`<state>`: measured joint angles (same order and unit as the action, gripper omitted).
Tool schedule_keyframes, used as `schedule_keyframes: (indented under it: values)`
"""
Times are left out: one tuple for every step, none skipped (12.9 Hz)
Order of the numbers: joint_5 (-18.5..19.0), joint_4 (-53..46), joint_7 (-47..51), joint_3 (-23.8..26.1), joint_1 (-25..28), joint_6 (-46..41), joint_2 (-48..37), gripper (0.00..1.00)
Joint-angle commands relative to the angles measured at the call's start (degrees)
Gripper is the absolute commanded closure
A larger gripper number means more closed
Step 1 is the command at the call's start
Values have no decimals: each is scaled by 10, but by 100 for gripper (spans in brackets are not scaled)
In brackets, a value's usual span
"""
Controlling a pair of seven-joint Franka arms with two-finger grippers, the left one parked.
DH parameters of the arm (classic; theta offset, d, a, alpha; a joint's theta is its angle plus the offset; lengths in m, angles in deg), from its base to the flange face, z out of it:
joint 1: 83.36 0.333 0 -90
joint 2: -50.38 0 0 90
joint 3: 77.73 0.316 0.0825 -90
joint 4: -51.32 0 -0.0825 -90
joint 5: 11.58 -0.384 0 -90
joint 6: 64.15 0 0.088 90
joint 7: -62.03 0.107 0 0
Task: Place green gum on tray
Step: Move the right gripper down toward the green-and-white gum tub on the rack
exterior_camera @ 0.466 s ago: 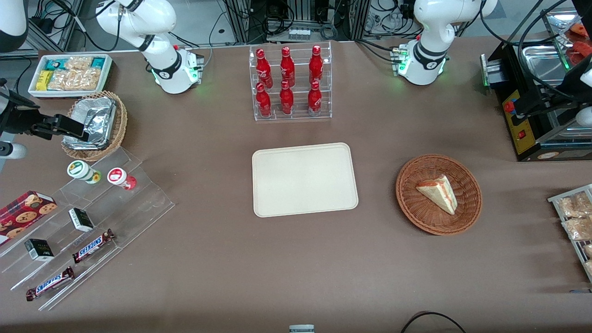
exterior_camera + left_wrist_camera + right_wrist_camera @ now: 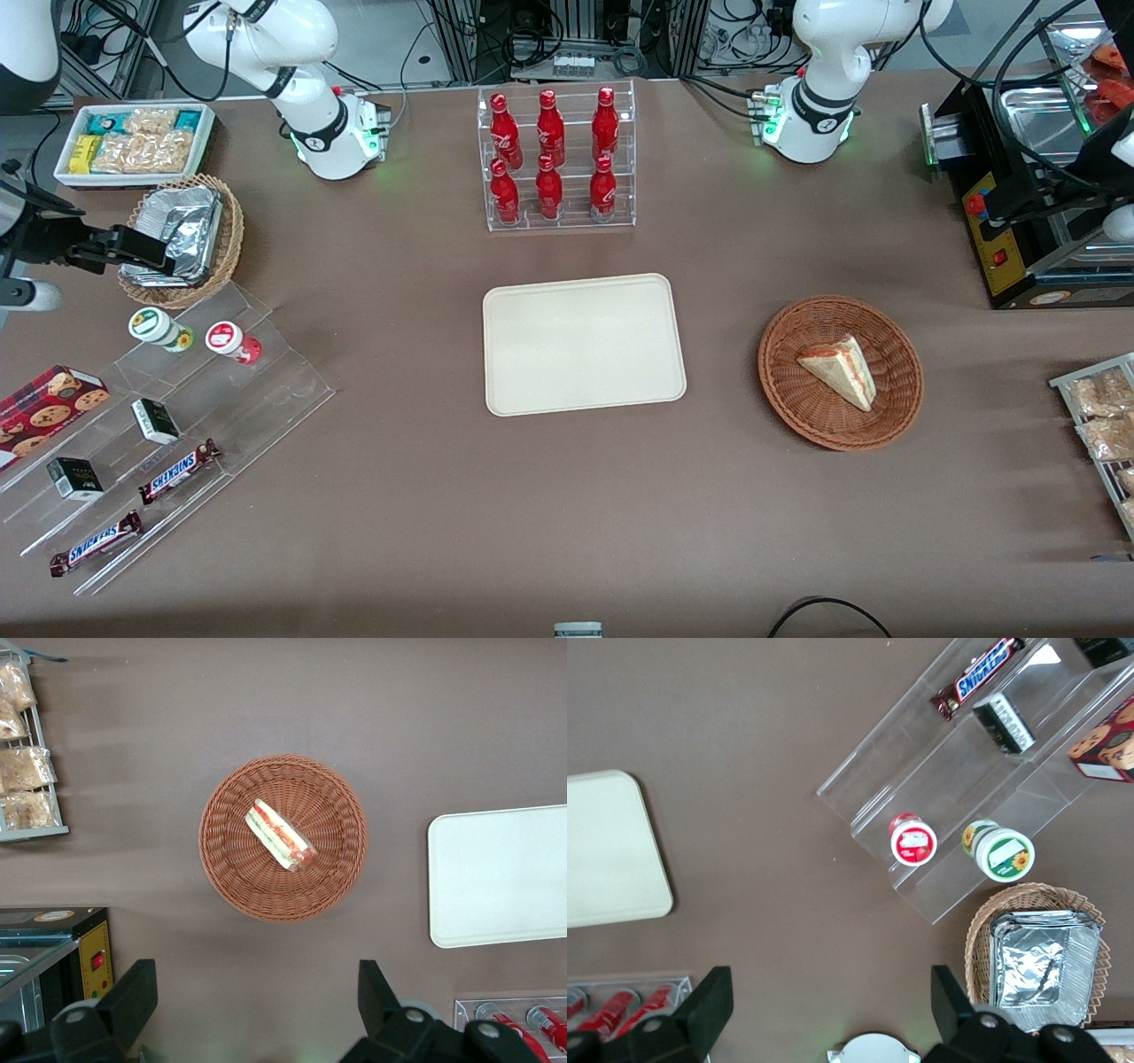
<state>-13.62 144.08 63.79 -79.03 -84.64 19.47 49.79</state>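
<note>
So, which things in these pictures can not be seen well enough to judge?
- Gripper: in the front view it overlaps the foil-lined basket, dark against it, so its finger gap is unclear; the right wrist view shows both fingers, wide apart.
- Green gum: label print too small to read.
- Tray: cut off by the picture edge in both wrist views.
- Cookie box: cut off by the front view's edge.

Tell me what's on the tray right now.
Nothing: the tray shows bare in all views. The green gum stands on the clear stepped display, beside the red-lidded bottle. The gripper, open, hovers high above bare table beside the foil-lined wicker basket.
</note>
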Motion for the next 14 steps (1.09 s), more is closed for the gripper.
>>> schedule_keyframes:
  values:
    - [10,54,-48,-14,-2,42,-11,1]
    - [10,78,-96,-19,-5,71,-14,1]
    - [11,97,-153,-19,-15,88,-17,1]
    - [12,128,-216,-19,-29,125,-26,1]
    - [12,156,-285,-25,-42,161,-32,1]
    - [11,185,-365,-34,-49,201,-38,1]
    - [11,215,-429,-50,-51,244,-47,1]
    - [10,241,-478,-62,-51,280,-56,1]
    - [10,263,-514,-68,-51,308,-63,1]
    - [10,283,-548,-77,-51,334,-67,1]
    - [3,299,-581,-90,-51,358,-67,1]
    - [0,319,-606,-103,-50,382,-67,1]
    - [0,339,-616,-111,-50,402,-68,1]
    - [0,360,-623,-119,-50,421,-69,1]
